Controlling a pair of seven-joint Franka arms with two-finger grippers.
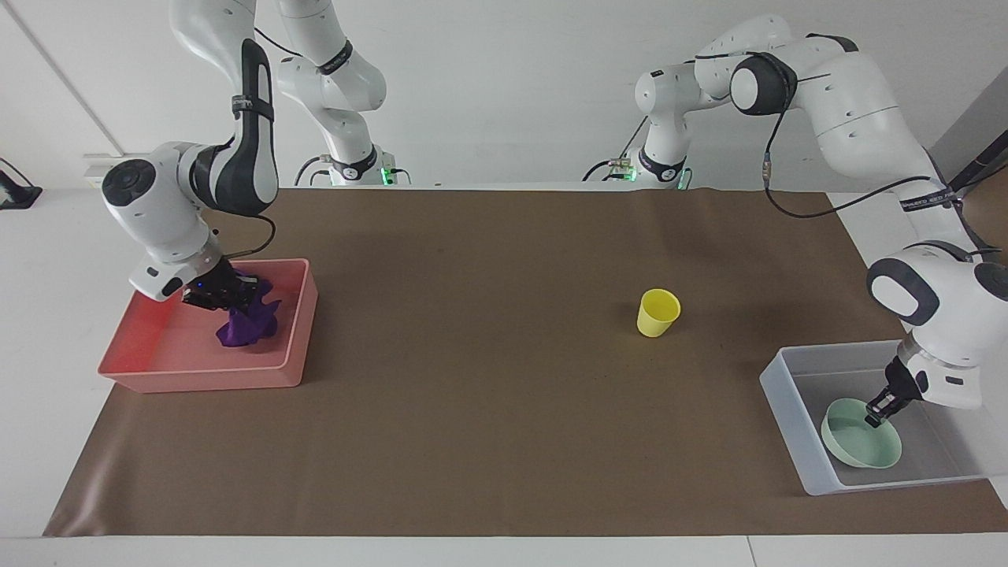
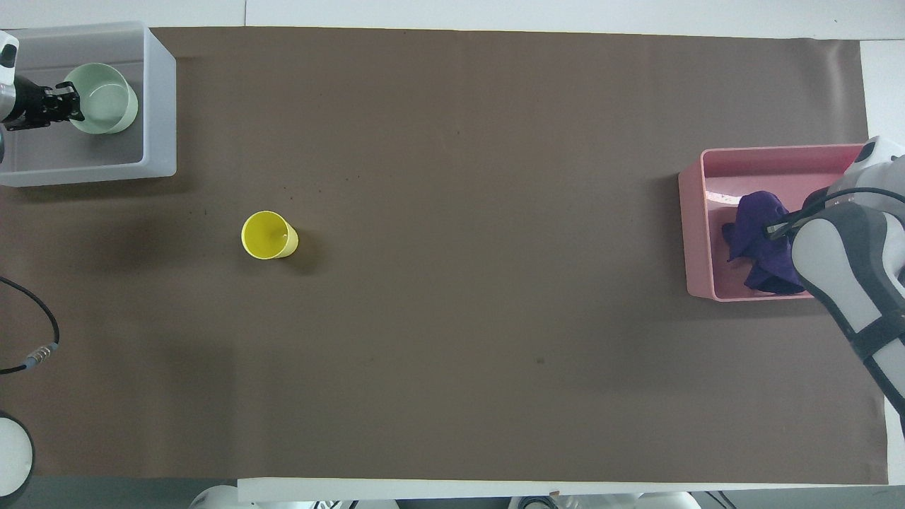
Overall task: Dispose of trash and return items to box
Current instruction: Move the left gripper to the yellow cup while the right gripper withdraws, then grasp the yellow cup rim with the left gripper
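Observation:
The purple cloth wad [image 1: 246, 323] lies inside the salmon-pink tray [image 1: 197, 378] at the right arm's end, resting on the tray floor. My right gripper [image 1: 224, 298] is down in the tray and shut on the top of the cloth; both show in the overhead view, cloth [image 2: 760, 240] and gripper [image 2: 774, 230]. The mint-green bowl [image 1: 862, 447] sits low inside the translucent bin [image 1: 795, 425] at the left arm's end. My left gripper [image 1: 874, 417] is shut on the bowl's rim. The yellow cup [image 1: 657, 313] stands upright on the brown mat, alone, nearer the bin than the tray.
A brown mat [image 1: 472, 394] covers the table between the tray and the bin. In the overhead view the right arm's forearm [image 2: 848, 268] hangs over the tray's end. A cable [image 2: 35, 339] loops at the mat's edge by the left arm.

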